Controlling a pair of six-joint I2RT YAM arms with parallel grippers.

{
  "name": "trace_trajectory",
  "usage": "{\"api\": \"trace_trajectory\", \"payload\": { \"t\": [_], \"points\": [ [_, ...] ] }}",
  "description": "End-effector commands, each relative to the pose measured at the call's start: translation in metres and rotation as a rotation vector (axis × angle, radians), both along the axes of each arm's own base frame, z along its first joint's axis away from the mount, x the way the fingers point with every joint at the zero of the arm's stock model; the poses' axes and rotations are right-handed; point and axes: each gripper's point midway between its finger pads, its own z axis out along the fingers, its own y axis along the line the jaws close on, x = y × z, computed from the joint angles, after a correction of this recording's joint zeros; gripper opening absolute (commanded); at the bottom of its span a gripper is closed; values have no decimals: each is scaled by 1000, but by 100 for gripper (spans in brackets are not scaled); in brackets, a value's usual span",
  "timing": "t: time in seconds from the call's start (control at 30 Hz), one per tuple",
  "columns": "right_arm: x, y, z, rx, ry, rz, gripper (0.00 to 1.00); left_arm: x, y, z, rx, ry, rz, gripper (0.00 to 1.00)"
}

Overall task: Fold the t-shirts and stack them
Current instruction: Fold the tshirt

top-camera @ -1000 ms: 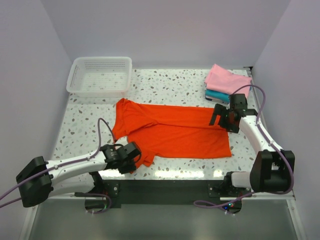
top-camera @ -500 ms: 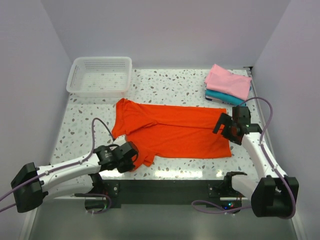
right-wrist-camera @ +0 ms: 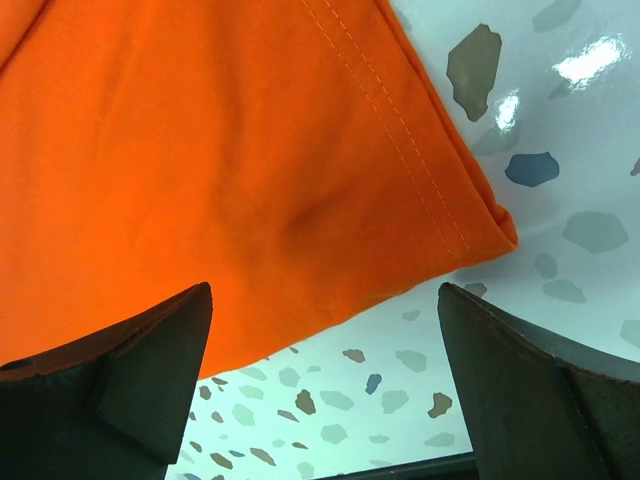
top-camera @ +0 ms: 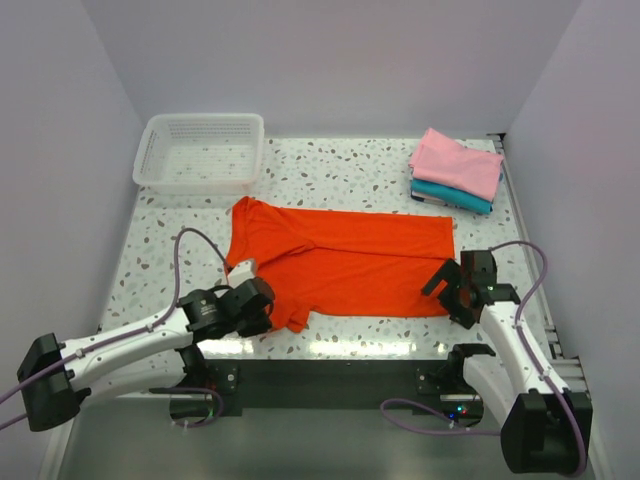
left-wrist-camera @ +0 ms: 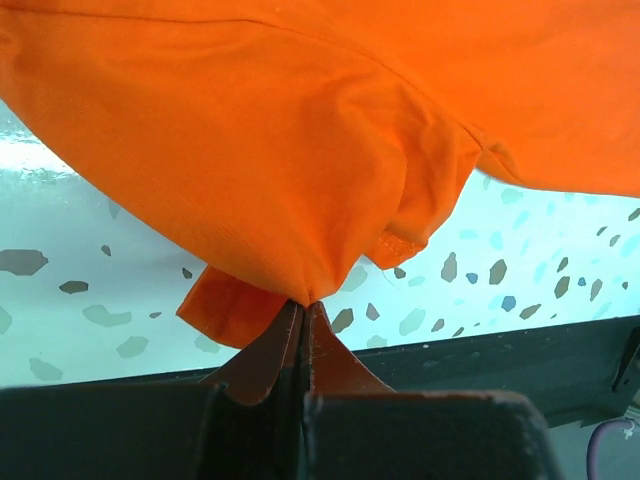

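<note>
Top external view: we see the orange-red t-shirt (top-camera: 340, 260) lying spread on the surface (top-camera: 340, 165), collar to the left and hem to the right, probably so that both arms can reach one end each. The pink t-shirt (top-camera: 458, 160) lies folded on the teal t-shirt (top-camera: 450, 193) at the far right corner, which we judge to be the stack. A white basket (top-camera: 200, 150) stands at the far left. The left pincer (top-camera: 268, 312) is at the near sleeve (top-camera: 288, 315), and the right pincer (top-camera: 447, 298) is at the near hem corner (right-wrist-camera: 480, 225). Left wrist view: the fingers are clenched on a bunch of the sleeve cloth, which hangs from them in a small pleat, so we think a fold is being prepared. Right wrist view: the two fingers stand wide apart and released, one on each side of the hem corner and touching nothing, likely placed to take it next.
</note>
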Motion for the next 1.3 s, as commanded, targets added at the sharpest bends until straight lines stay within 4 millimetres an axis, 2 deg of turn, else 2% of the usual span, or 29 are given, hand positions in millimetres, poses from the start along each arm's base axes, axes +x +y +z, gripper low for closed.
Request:
{"api": "trace_trajectory", "payload": {
  "t": [0.0, 0.17, 0.3, 0.47, 0.63, 0.73, 0.87, 1.0, 1.27],
  "points": [
    [12, 1, 3, 23, -37, -51, 97, 17, -11, 20, -51, -90, -1, 0],
    [12, 3, -14, 37, -14, -53, 86, 29, -7, 27, -53, -117, 34, 0],
    [10, -5, -21, -9, 17, -66, 77, 36, -3, 30, -55, -125, 48, 0],
    [10, -9, -17, -30, 3, -68, 63, 48, 6, 31, -51, -124, 75, 0],
    [2, -16, -9, -69, 12, -66, 54, 53, 7, 35, -43, -138, 69, 0],
    [4, -18, -8, -78, -22, -88, 43, 55, 8, 34, -33, -143, 69, 0],
    [12, -15, -7, -65, -50, -71, 22, 59, 9, 34, -25, -150, 74, 0],
    [19, -11, -5, -52, -56, -33, 7, 65, 10, 40, -26, -167, 82, 0],
    [29, -13, 16, -73, -103, -1, 4, 84, 15, 55, -15, -236, 140, 0]
  ]
}}
